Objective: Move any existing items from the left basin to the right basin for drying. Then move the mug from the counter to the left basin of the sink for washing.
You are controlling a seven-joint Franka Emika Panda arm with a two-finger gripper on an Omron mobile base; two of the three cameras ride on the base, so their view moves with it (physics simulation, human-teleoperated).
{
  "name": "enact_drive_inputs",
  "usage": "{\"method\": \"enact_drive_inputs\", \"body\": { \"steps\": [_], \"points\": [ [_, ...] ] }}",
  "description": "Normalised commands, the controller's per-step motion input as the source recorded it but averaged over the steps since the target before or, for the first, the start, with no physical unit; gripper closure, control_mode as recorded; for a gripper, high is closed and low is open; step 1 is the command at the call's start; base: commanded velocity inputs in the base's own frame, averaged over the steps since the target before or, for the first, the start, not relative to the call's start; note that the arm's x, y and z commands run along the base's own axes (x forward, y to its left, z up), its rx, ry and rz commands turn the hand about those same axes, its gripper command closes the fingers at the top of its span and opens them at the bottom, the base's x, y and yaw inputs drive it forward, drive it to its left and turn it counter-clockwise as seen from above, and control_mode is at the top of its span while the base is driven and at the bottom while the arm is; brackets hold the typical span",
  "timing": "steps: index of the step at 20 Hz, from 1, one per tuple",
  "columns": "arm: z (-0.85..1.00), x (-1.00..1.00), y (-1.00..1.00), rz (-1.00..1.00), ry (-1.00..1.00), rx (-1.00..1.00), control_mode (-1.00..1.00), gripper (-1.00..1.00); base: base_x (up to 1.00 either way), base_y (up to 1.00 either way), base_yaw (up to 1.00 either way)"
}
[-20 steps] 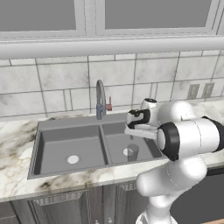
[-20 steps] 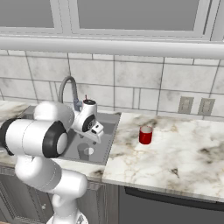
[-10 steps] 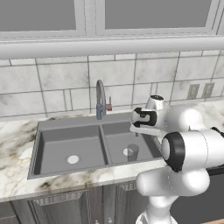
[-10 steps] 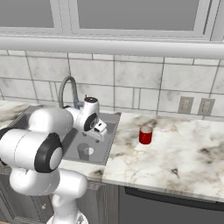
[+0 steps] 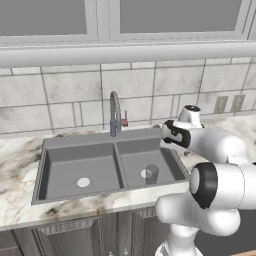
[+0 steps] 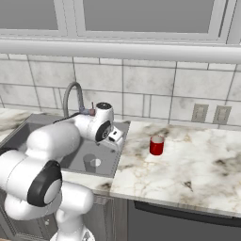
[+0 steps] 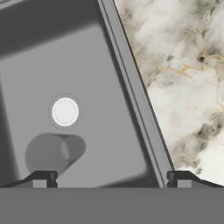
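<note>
The dark-grey cup (image 5: 151, 173) stands upright in the narrower right basin (image 5: 131, 161), beside its pale drain (image 7: 65, 111). It also appears in the right base view as the cup (image 6: 90, 162) and in the hand view as the cup (image 7: 49, 154). My gripper (image 5: 166, 142) hovers open and empty above the basin's right rim, up and to the right of the cup. Its fingertips (image 7: 43, 179) stand wide apart. The red mug (image 6: 156, 145) sits on the marble counter (image 6: 188, 164), right of the gripper (image 6: 115, 137). The wider left basin (image 5: 65, 156) holds nothing.
The arched faucet (image 5: 115, 112) with its red handle rises behind the divider. Wall outlets (image 6: 200, 113) sit on the tiled backsplash. The sink's right rim (image 7: 131, 87) separates the basin from the counter (image 7: 183, 65).
The open hand has drifted right and slightly up, from over the right basin toward its right rim. The grey cup has stayed put in the right basin.
</note>
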Motion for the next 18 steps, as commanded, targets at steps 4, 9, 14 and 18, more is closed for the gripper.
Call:
{"method": "enact_drive_inputs", "body": {
  "steps": [4, 9, 14, 18],
  "points": [
    [0.25, -0.16, -0.41, 0.00, -0.05, -0.02, -1.00, -1.00, 0.00, 0.00, 0.00],
    [0.20, -0.19, -0.41, 0.00, -0.08, -0.03, -1.00, -1.00, 0.00, 0.00, 0.00],
    [0.18, -0.19, -0.43, 0.00, -0.10, -0.04, -1.00, -1.00, 0.00, 0.00, 0.00],
    [0.15, -0.16, -0.43, 0.00, -0.06, -0.05, -1.00, -1.00, 0.00, 0.00, 0.00]
  ]
}}
